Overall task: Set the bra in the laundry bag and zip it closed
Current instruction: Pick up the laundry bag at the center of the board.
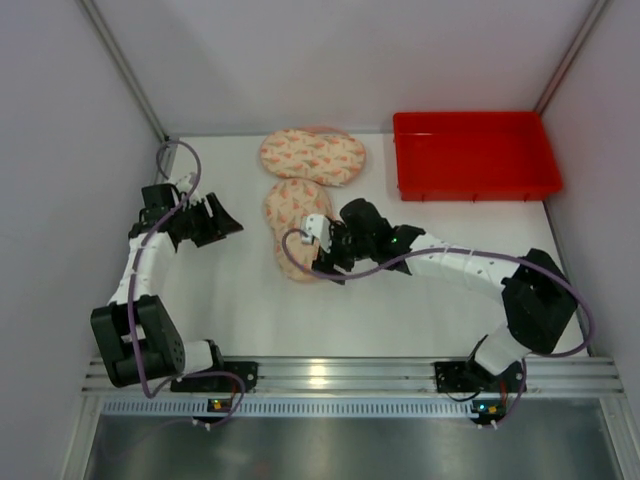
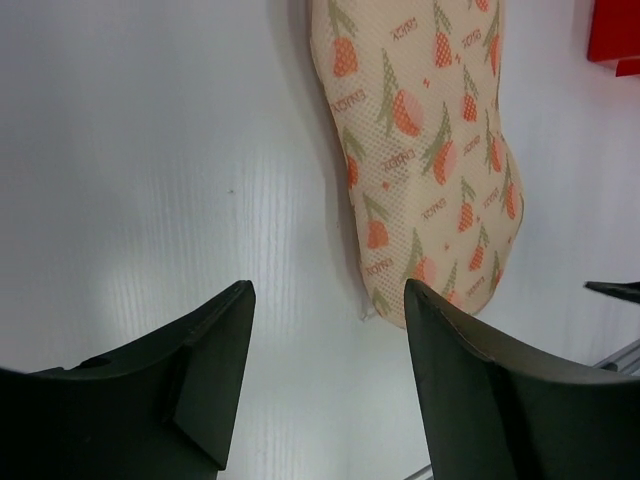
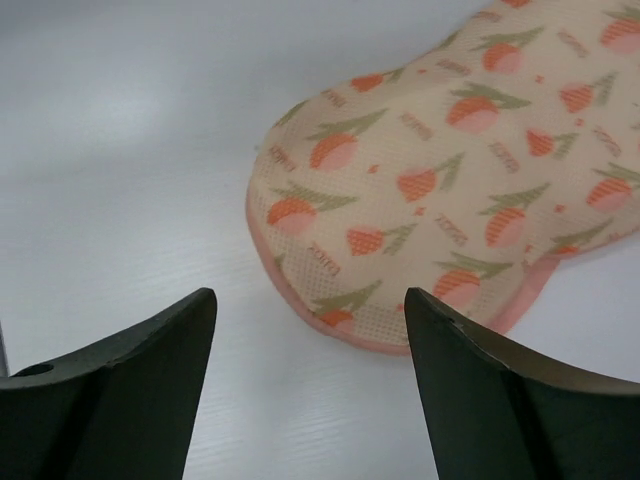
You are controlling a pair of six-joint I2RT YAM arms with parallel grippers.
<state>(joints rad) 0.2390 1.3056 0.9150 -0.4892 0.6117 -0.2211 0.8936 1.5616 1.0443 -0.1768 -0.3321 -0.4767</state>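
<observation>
Right gripper point(image 3: 308, 305): fingers spread wide, nothing between them, low over the table just short of the rounded end of the laundry bag point(image 3: 450, 190). Left gripper point(image 2: 328, 290): also wide and empty, over bare table just left of the bag, not touching it.

The tulip-print mesh is in two padded lobes. Near lobe point(image 1: 295, 225) sits under the right wrist, and far lobe point(image 1: 312, 157) is just behind it toward the back wall. Can't tell whether the lobes are joined or only touching. Pink trim point(image 3: 290, 300) runs round the near lobe's edge. Zip and pull aren't readable, so open or shut is unclear.

Bra: can't pick it out as a separate item. It may be inside the bag or hidden; no call.

Step in hand, as a judgement: getting hold of the bag's edge. To do it well, the right gripper should come down on the pink trim and pinch only the top mesh layer, not the whole padded piece. The left gripper should pin the opposite side so the light bag doesn't skid.

Surface: white table point(image 1: 230, 310), smooth, with some glare. Red bin point(image 1: 475, 188) sits back right, well apart from the bag. White panels point(image 1: 60, 150) close in the sides and back. Aluminium rail point(image 1: 330, 375) runs along the near edge by the arm bases.
</observation>
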